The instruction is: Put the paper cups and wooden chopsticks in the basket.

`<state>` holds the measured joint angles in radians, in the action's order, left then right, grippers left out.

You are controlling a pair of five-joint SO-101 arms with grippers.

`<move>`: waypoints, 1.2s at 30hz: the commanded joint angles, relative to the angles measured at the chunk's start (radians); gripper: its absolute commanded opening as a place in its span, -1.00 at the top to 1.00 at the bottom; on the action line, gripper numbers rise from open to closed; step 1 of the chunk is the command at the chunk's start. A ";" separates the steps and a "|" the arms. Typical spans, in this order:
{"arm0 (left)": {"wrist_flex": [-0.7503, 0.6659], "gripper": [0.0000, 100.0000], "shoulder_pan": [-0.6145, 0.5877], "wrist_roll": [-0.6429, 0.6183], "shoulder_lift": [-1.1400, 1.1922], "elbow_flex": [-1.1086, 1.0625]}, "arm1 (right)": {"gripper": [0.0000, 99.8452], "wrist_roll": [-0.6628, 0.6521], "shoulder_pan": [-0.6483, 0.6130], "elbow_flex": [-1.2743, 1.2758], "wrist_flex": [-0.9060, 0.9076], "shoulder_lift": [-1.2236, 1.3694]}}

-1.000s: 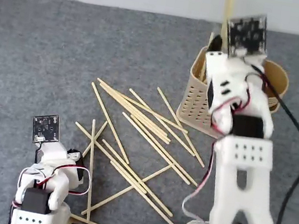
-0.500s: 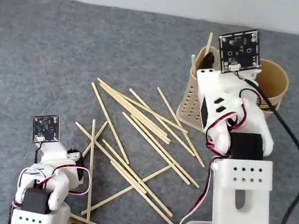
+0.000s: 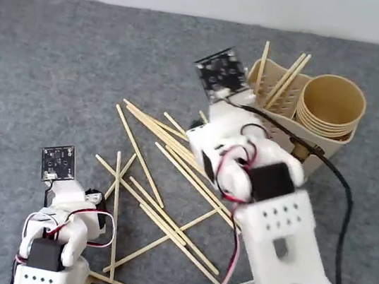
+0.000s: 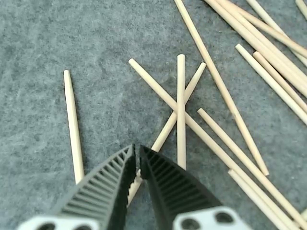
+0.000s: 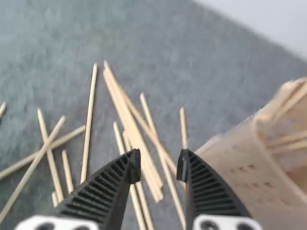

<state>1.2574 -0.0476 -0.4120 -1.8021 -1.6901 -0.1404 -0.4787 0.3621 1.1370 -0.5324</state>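
Arm on the right stretches over scattered pale wooden chopsticks point(image 3: 168, 139), hiding some, right gripper point(image 5: 158, 162) slightly parted, empty. Left gripper point(image 4: 138, 154) hangs low, nearly closed, empty. Stacked tan paper cups point(image 3: 332, 105) sit in the beige slotted basket point(image 3: 286, 103).

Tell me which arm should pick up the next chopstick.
Right. Its gripper is open above the chopsticks, with the basket close beside it. The left gripper is shut and sits far from the basket.
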 commanded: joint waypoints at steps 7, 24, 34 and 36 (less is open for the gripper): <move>0.003 0.97 0.002 0.005 -0.012 0.008 | 0.72 0.038 -0.025 -0.098 -0.004 0.334; 0.003 0.97 0.002 0.005 -0.012 0.008 | 0.71 -0.025 -0.067 -0.454 0.002 0.897; 0.003 0.97 0.002 0.005 -0.012 0.008 | 0.71 -0.026 -0.045 -0.677 0.004 1.129; 0.003 0.97 0.002 0.005 -0.012 0.008 | 0.71 -0.026 -0.033 -0.710 0.004 1.162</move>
<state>1.2574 -0.0476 -0.4120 -1.8021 -1.6901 -0.1573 -0.5355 -0.2608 1.1477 0.6183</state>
